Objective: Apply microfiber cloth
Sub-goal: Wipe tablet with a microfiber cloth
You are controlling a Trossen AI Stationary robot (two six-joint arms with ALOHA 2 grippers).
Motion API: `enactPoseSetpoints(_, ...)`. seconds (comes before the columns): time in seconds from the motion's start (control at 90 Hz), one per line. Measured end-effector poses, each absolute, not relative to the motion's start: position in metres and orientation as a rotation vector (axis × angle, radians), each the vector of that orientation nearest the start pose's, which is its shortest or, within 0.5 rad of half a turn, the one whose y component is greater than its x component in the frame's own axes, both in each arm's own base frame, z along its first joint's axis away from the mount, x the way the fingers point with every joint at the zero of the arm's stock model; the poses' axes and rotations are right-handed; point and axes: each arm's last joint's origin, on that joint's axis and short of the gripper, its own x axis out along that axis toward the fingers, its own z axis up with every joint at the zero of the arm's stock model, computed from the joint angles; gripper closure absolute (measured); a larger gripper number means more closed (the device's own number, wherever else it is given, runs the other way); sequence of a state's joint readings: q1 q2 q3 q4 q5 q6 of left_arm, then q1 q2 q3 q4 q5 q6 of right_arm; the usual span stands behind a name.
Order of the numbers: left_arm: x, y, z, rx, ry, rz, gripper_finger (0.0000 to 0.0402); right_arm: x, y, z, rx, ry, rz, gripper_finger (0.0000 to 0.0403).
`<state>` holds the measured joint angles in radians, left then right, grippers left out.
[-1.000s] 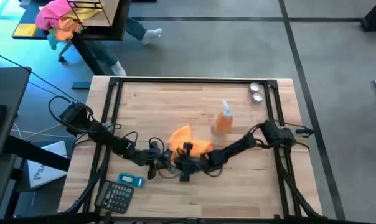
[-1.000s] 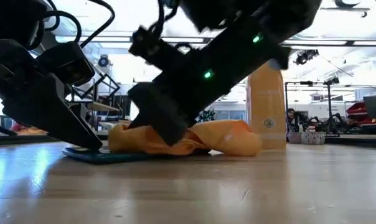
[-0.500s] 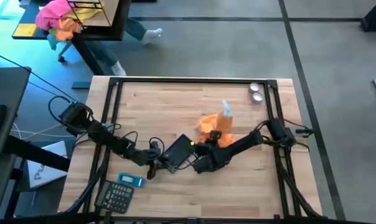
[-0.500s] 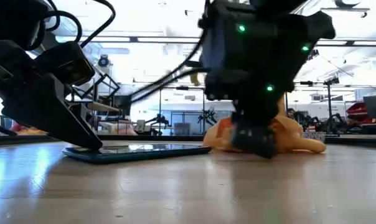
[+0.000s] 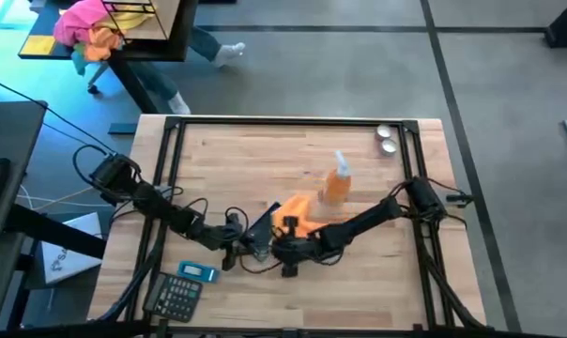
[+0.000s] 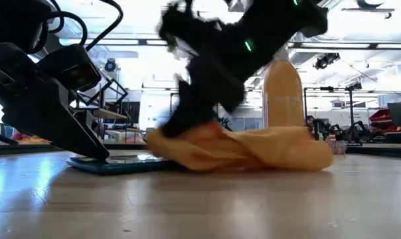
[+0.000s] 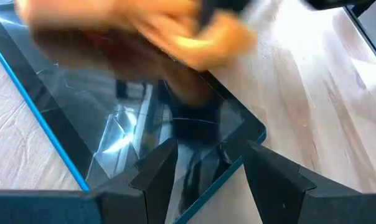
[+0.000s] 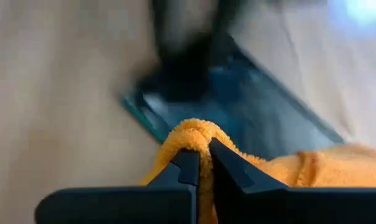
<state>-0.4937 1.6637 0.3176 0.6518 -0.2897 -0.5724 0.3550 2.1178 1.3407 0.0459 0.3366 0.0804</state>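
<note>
Looking straight down from the high view, I read the table (image 5: 227, 155) from left to right. At about 8 o'clock near its front edge lie a calculator (image 5: 174, 297) and a small blue device (image 5: 197, 272). Just inward of them, the left gripper (image 5: 249, 246) presses on the near corner of the black phone (image 5: 262, 230); in the left wrist view its fingers (image 7: 155, 171) stand spread apart over the phone's glass (image 7: 113, 134), gripping nothing. Toward 6 o'clock of the table's centre, the right gripper (image 5: 285, 255) pinches the microfiber cloth (image 5: 294, 218); in the right wrist view a fold of the cloth (image 8: 197, 134) sits tight between its two fingers (image 8: 187, 165). The cloth lies bunched at the phone's right side, and in the low view it spreads across the wood (image 6: 240, 149), touching the phone (image 6: 114, 162). Just beside the cloth, at its 1 o'clock, stands an orange spray bottle (image 5: 337, 180). At the table's 1 o'clock corner I see two small round metal objects (image 5: 387, 139).
</note>
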Motion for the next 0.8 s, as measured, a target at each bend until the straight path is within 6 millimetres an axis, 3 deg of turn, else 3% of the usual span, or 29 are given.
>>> enactPoseSetpoints(0.1,0.208,-0.100,0.080,-0.288,0.674,-0.003,0.0234,0.431,0.146,0.140,-0.114,0.576,0.088,0.0403)
enactPoseSetpoints(0.333,0.209,-0.098,0.088,-0.329,0.683,-0.072,0.0234,0.444,0.142,0.099,-0.040,0.541,0.150,0.0403)
enactPoseSetpoints(0.5,0.198,-0.096,0.113,-0.327,0.681,-0.125,0.0234,0.447,0.136,0.090,-0.035,0.545,0.086,0.0403)
enactPoseSetpoints(0.722,0.172,-0.095,0.160,-0.313,0.547,-0.118,0.0234,0.448,0.128,0.090,-0.055,0.556,0.056,0.0403)
enactPoseSetpoints(0.8,0.162,-0.093,0.166,-0.301,0.547,-0.063,0.0234,0.448,0.125,0.090,-0.053,0.573,0.047,0.0403)
